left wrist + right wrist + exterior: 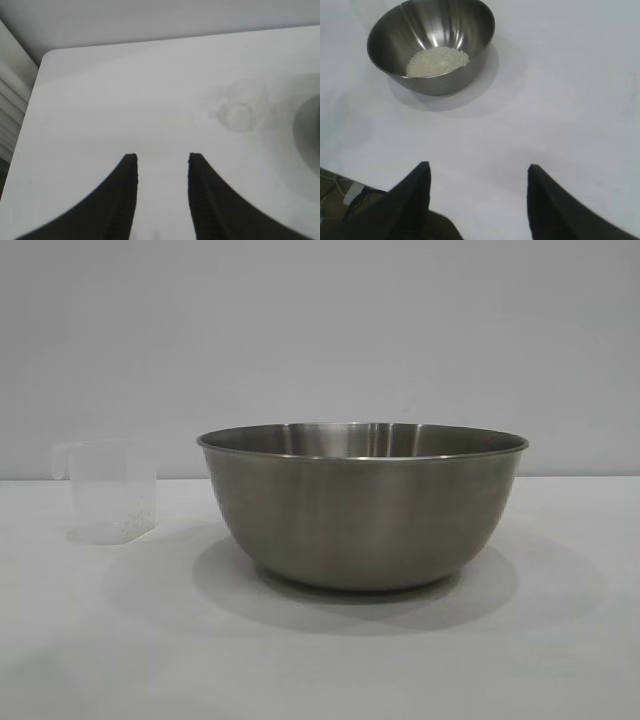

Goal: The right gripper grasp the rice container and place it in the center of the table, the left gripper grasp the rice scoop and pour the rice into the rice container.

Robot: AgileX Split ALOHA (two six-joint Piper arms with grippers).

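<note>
The rice container, a large steel bowl, stands upright mid-table; it also shows in the right wrist view with a heap of rice on its bottom. The rice scoop, a small clear cup, stands upright on the table left of the bowl, a few grains near its base; it shows faintly in the left wrist view. My left gripper is open and empty over bare table, well short of the scoop. My right gripper is open and empty, far back from the bowl. Neither gripper shows in the exterior view.
The table's far corner and edge show in the left wrist view, with a wall beyond. The table's edge, with cables below it, lies beside my right gripper's finger. The bowl's rim enters the left wrist view at its border.
</note>
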